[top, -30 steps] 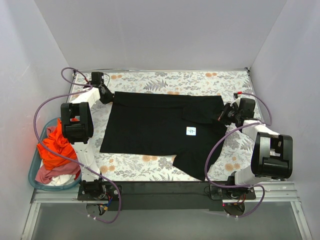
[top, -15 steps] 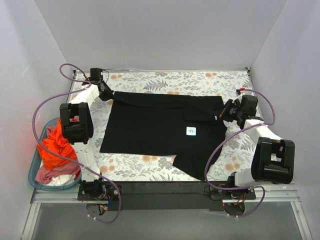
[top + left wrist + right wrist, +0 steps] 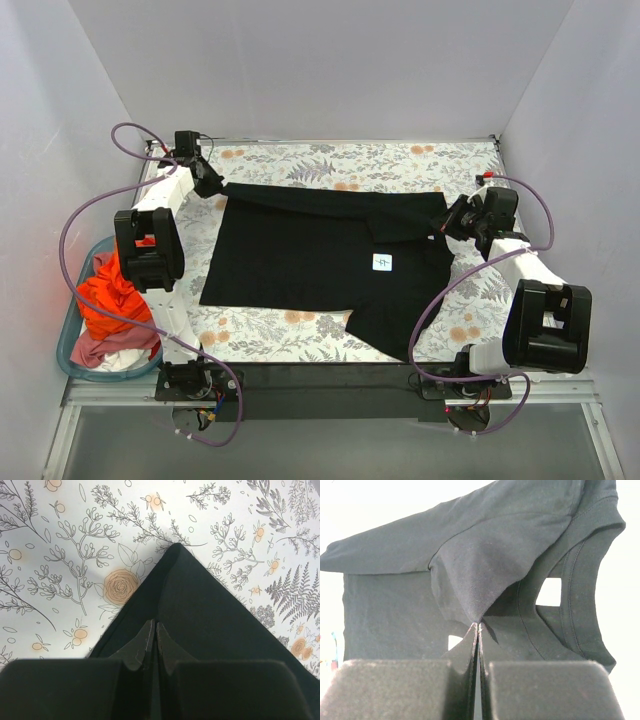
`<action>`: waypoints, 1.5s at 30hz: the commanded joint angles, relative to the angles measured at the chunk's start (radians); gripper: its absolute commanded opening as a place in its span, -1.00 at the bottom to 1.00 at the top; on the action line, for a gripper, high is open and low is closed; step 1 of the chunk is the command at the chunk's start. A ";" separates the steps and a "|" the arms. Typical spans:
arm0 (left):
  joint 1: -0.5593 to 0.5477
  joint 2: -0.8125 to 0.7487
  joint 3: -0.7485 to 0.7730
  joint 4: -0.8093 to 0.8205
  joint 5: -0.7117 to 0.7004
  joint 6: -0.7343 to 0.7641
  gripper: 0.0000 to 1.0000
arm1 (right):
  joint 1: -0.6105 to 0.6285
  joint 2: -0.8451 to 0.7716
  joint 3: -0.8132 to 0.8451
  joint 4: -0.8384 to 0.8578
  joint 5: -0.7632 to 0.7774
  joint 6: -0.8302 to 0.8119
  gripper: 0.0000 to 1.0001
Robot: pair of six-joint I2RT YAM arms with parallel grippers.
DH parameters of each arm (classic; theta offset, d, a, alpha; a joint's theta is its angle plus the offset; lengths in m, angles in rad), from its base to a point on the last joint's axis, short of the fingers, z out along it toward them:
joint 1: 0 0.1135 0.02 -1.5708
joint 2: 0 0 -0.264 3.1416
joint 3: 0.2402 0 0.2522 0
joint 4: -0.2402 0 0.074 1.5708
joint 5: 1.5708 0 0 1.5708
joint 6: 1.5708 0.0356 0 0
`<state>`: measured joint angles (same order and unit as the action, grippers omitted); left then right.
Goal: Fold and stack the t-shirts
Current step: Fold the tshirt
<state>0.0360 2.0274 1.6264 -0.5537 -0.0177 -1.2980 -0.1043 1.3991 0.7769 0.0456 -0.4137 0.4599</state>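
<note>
At the eight o'clock edge of the desk (image 3: pixel 330 160), a teal basket (image 3: pixel 66 345) holds an orange-red shirt (image 3: pixel 105 295) above a pink shirt (image 3: pixel 90 347) and a white shirt (image 3: pixel 125 360). All three are bunched, so their shapes are hard to make out. The left claw (image 3: pixel 212 188) sits at the ten o'clock corner of the black t-shirt (image 3: pixel 300 250). Its wrist view shows the fingers (image 3: pixel 147 635) pressed together on the cloth, with the corner peaking just beyond them at twelve o'clock. The shirt lies spread across the floral desk. Its small white square label (image 3: pixel 381 262) carries dark marks (too small to read). At the shirt's three o'clock side, the right claw (image 3: pixel 447 224) is closed narrow on a pinch of black fabric that rises in a fold above the tips. The claw's own body hides the lower part of that wrist view.
</note>
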 commanded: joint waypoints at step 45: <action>0.012 0.036 -0.143 0.034 -0.062 -0.006 -0.94 | -0.021 -0.003 0.041 -0.087 0.130 -0.017 -0.97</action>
<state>0.0414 2.0624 1.4868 -0.5182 -0.0555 -1.3125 -0.1123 1.4273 0.7731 -0.0231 -0.3111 0.4591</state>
